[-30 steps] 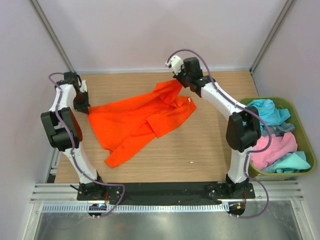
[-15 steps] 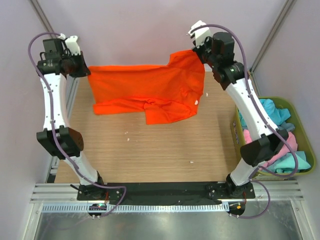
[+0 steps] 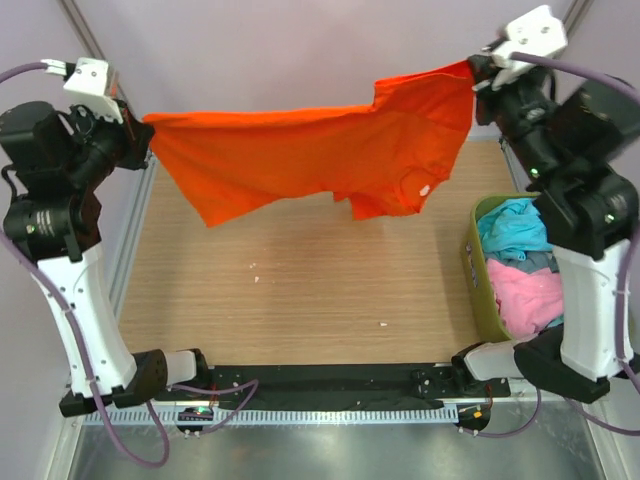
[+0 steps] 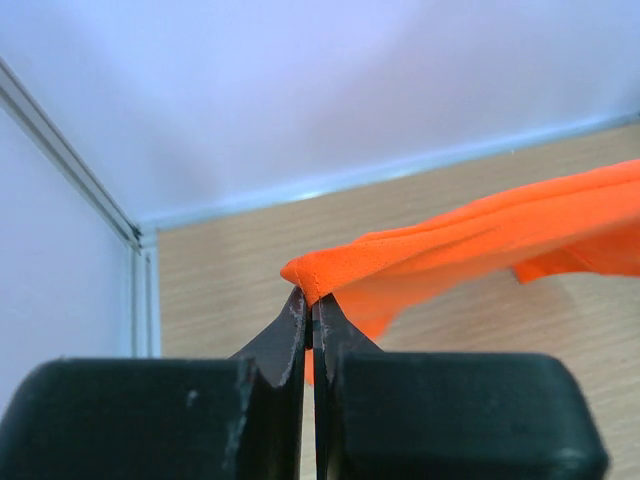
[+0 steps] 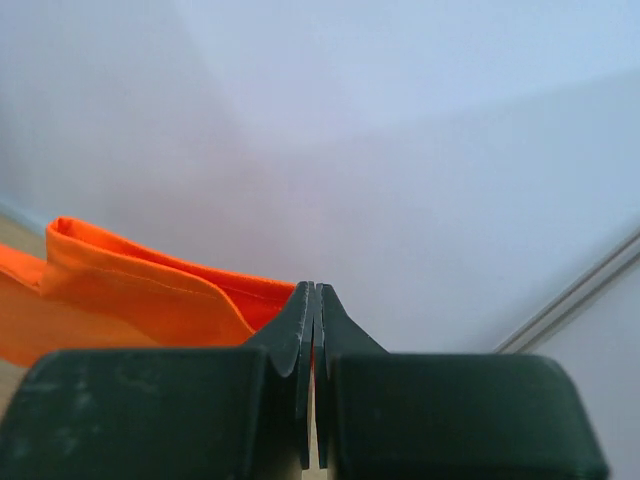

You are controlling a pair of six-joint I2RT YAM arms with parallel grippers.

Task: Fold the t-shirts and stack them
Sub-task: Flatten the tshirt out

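A bright orange t-shirt [image 3: 310, 150] hangs stretched in the air high above the wooden table, held by both arms. My left gripper [image 3: 148, 130] is shut on its left end; the wrist view shows the hem [image 4: 400, 265] pinched at the fingertips [image 4: 312, 300]. My right gripper [image 3: 476, 68] is shut on the upper right corner, with orange cloth [image 5: 150, 290] trailing left of its closed fingers. The shirt's lower part sags toward the table. More t-shirts, turquoise [image 3: 512, 228] and pink [image 3: 528, 295], lie in the bin.
An olive-green plastic bin [image 3: 478, 290] stands at the table's right edge, partly behind the right arm. The wooden table [image 3: 300, 290] lies below the hanging shirt. Walls close in at the back and both sides.
Both arms have lifted the orange t-shirt off the table and pulled it apart, raising it higher and wider until it hangs taut between them.
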